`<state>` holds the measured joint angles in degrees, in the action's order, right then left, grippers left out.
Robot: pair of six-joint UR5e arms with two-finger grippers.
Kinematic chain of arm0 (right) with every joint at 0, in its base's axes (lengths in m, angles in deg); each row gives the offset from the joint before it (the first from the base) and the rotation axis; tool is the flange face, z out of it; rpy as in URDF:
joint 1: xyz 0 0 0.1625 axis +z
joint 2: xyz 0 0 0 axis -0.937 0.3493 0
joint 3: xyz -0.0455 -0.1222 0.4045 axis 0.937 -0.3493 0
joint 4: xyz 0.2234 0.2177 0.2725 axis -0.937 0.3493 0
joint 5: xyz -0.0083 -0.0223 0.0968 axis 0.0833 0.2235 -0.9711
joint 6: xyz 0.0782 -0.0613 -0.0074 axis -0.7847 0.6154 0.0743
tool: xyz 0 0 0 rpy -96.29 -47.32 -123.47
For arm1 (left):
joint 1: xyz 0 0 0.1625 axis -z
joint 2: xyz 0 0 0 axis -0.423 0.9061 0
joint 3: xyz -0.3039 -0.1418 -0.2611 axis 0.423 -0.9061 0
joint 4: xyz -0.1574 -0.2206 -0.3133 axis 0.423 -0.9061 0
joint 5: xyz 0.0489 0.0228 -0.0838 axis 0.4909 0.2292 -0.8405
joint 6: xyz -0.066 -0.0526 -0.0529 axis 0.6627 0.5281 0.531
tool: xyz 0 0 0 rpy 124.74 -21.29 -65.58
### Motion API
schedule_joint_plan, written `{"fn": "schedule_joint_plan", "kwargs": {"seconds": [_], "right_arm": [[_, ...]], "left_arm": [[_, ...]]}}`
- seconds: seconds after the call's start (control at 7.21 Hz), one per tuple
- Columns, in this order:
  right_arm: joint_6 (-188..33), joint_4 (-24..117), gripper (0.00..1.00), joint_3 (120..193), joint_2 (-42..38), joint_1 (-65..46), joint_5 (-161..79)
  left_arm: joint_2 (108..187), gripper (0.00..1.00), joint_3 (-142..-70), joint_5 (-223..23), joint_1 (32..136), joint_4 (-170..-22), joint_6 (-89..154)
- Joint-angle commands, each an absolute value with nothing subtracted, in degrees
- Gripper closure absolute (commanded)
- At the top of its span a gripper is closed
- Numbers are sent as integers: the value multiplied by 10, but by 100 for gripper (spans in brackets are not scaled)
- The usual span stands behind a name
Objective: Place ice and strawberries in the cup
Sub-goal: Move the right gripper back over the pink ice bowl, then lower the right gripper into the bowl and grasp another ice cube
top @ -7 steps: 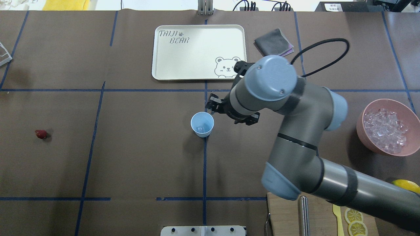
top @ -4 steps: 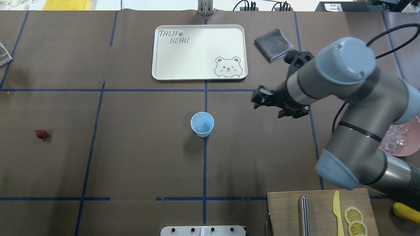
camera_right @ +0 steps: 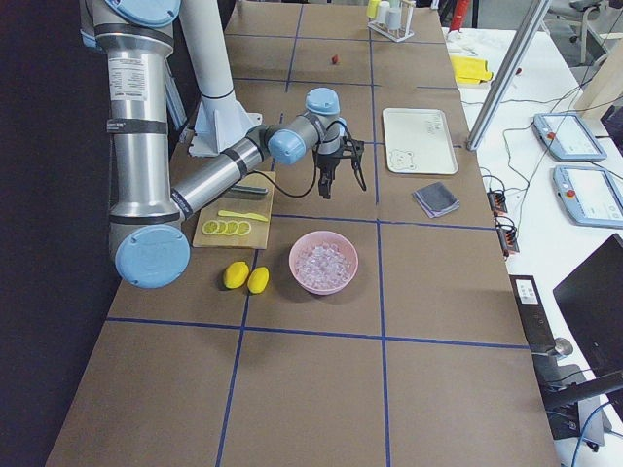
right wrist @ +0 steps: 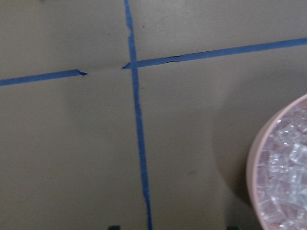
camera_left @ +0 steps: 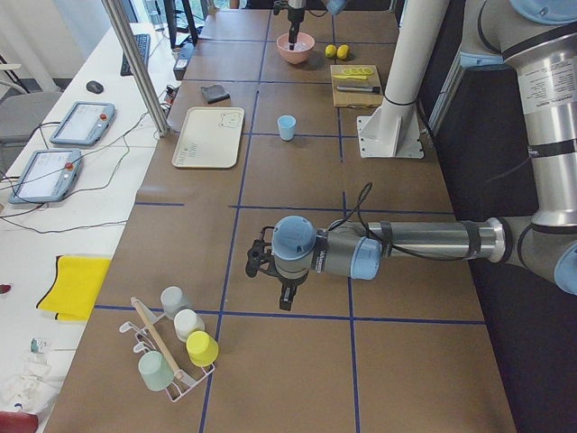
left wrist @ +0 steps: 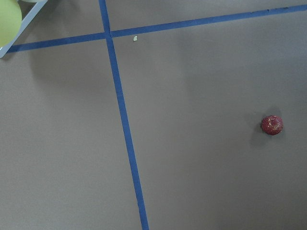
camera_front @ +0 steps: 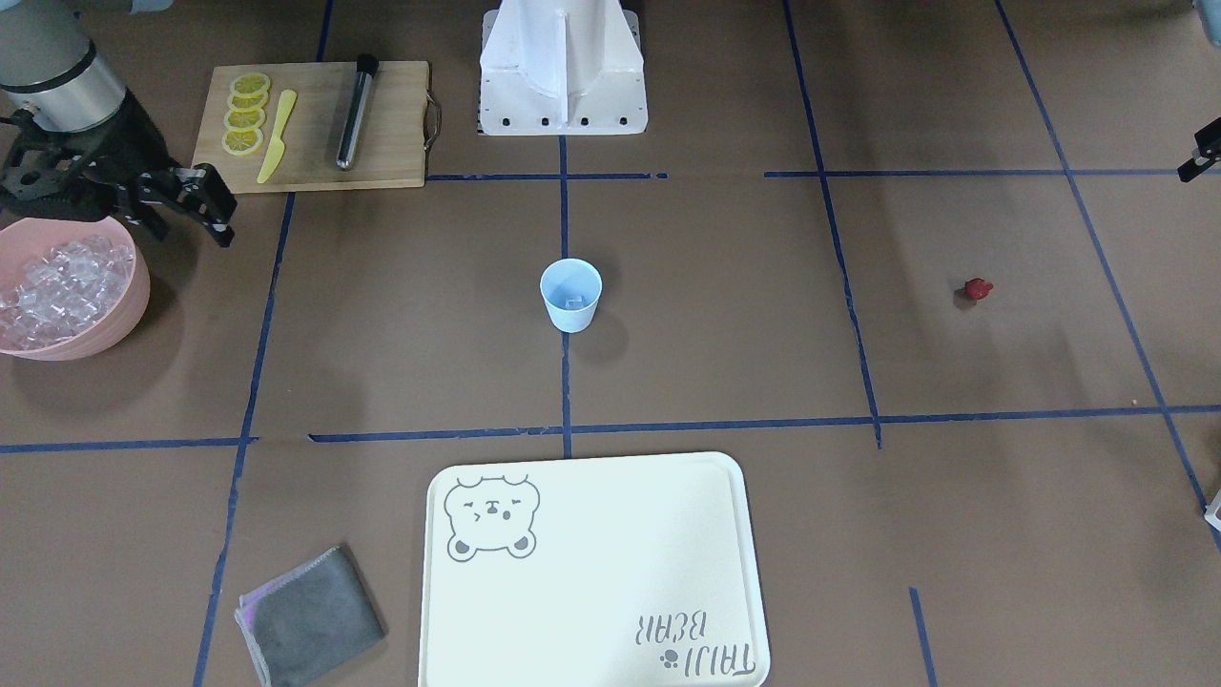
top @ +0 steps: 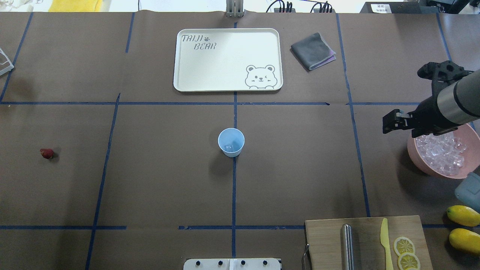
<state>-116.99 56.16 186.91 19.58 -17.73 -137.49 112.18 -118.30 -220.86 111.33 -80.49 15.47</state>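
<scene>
The cup (top: 231, 141), small, pale blue and tapered, stood upright in the middle of my bench (top: 168, 180), mouth up, with one clear cube (top: 230, 147) lying in its bottom. The rest of the ice (top: 442, 152), a heap of glassy cubes, filled the pink bowl (top: 414, 157) far to my right. The strawberry (top: 47, 153), tiny and dark red, lay alone far to my left.
</scene>
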Motion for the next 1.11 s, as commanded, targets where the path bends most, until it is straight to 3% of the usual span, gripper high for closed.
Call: {"fn": "schedule_joint_plan", "kwargs": {"seconds": [0.0, 0.55, 0.97], "right_arm": [[-1058, 562, 20, 1853, 242, -137, -1383], [-945, 530, 21, 1776, 239, -104, -1427], [-943, 529, 21, 1760, 239, -105, -1435]], "left_arm": [[1122, 0, -1181, -2209, 1113, -806, 154], [1121, 0, -1181, -2210, 1113, -807, 155], [1121, 0, -1181, -2210, 1113, -807, 155]]}}
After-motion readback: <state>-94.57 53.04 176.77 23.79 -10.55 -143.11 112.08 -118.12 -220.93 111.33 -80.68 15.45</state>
